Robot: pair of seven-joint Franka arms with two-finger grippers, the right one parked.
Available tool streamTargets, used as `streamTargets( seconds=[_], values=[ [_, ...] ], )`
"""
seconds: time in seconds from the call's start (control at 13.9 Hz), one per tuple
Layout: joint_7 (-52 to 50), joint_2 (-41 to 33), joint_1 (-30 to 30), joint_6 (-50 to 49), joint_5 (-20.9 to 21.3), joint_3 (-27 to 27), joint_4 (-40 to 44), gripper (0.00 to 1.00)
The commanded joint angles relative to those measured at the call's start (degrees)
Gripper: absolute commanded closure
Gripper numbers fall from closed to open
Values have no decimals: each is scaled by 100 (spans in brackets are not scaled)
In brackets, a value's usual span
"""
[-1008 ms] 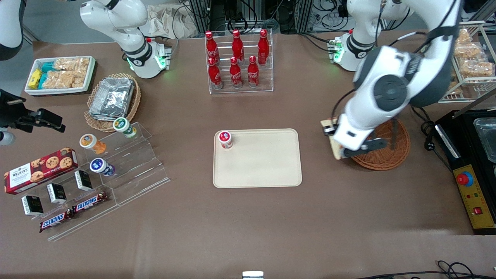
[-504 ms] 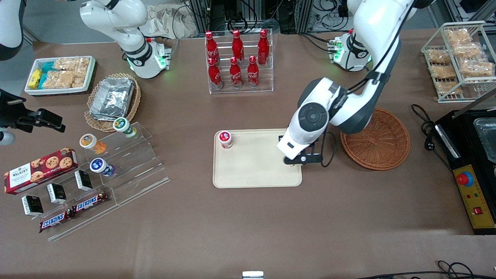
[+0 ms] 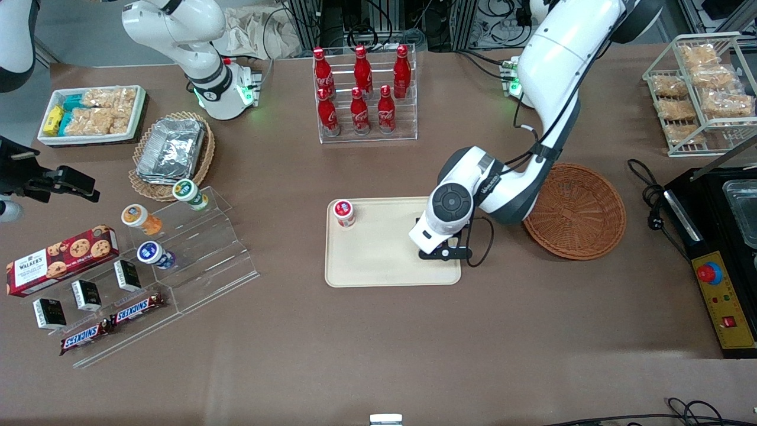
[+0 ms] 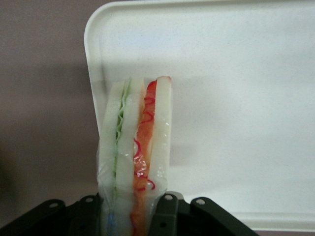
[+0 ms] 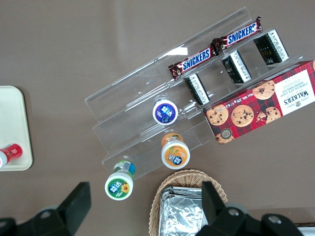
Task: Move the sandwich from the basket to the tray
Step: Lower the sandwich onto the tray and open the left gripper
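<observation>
Item: sandwich point(image 4: 135, 152). Clear-wrapped, white bread with orange-red and green filling along the edge. Clenched edge-up between the fingers of the gripper point(image 4: 133, 211), over the tray's corner region in the wrist view.

Item: gripper point(image 3: 439, 253). Right of centre in the front frame, low over the right end of the tray point(image 3: 378, 260). Sandwich itself hidden under the arm in this view.

Item: tray. Cream, centre of frame. A red-capped cup point(image 3: 343, 213) stood in its upper-left corner, well apart from the gripper.

Item: basket point(image 3: 576, 210). Right of the tray, bare.

Hazards, as judged:
- Sandwich sat near the tray rim; release here could leave it straddling the rim or tipping onto the table point(image 3: 378, 355), since the wedge was held on edge and would fall flat to one side.
- Release from too high could let it bounce or slide on the smooth plastic.
- The slippery wrap could cling to a finger and drag the sandwich on withdrawal.
- Hard clenching could crush the bread.
</observation>
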Motion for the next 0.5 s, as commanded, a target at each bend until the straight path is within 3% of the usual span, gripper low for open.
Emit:
streamTargets(
  seconds=[0.0, 0.14, 0.29, 0.43],
  values=[
    [36, 264, -78, 140, 221, 57, 162, 66],
    [36, 300, -70, 149, 222, 57, 144, 63],
    [45, 300, -70, 149, 222, 57, 153, 51],
    [45, 309, -61, 149, 222, 57, 188, 0]
  ],
)
